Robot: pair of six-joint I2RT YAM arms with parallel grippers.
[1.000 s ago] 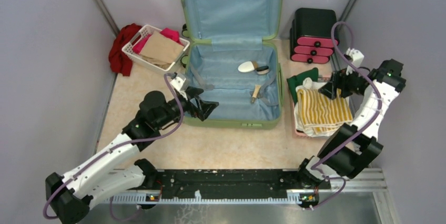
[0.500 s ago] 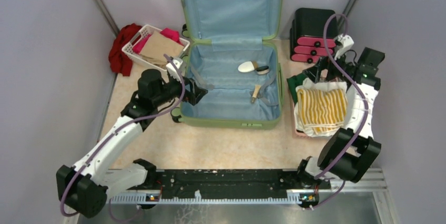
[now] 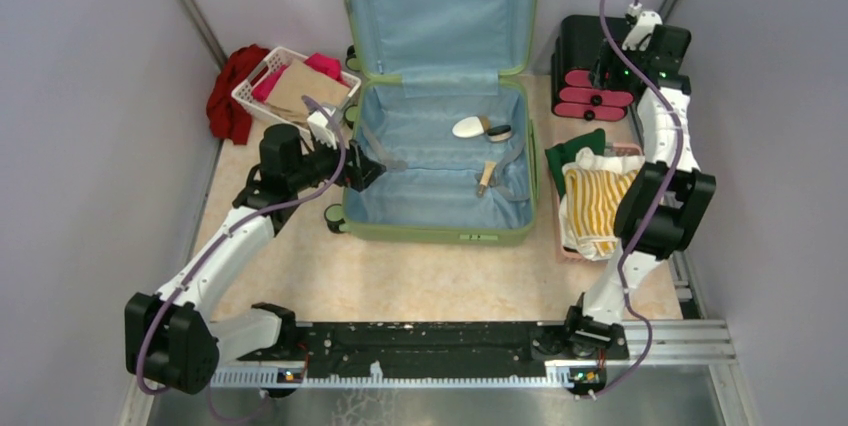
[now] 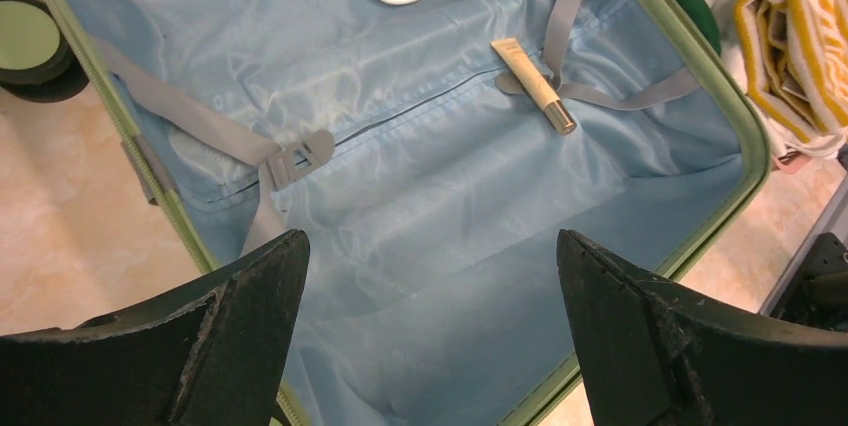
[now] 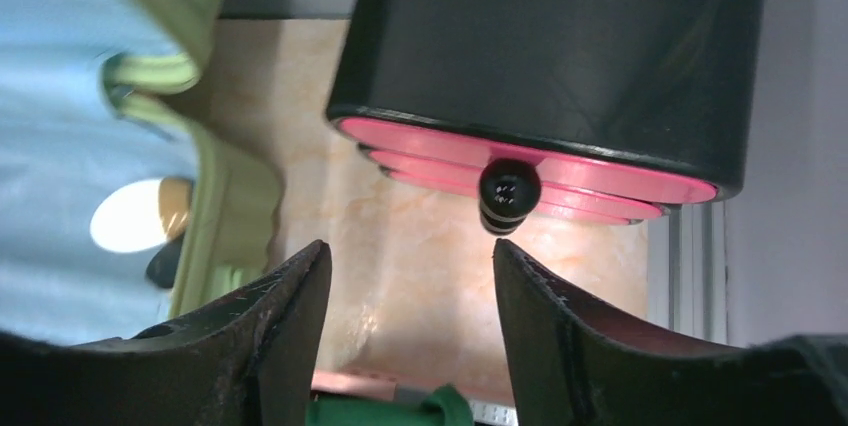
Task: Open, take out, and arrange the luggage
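luggage (image 3: 430, 191) is seen from above lying open mid-table, lid raised. in the left wrist view, the left gripper (image 4: 430, 246) is shown spread wide over its inside. in the right wrist view, the right gripper (image 5: 410, 256) is shown parted, empty, near the drawer box (image 5: 560, 46).

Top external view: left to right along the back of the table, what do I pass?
red cloth → white basket → luggage → black-and-pink drawer box
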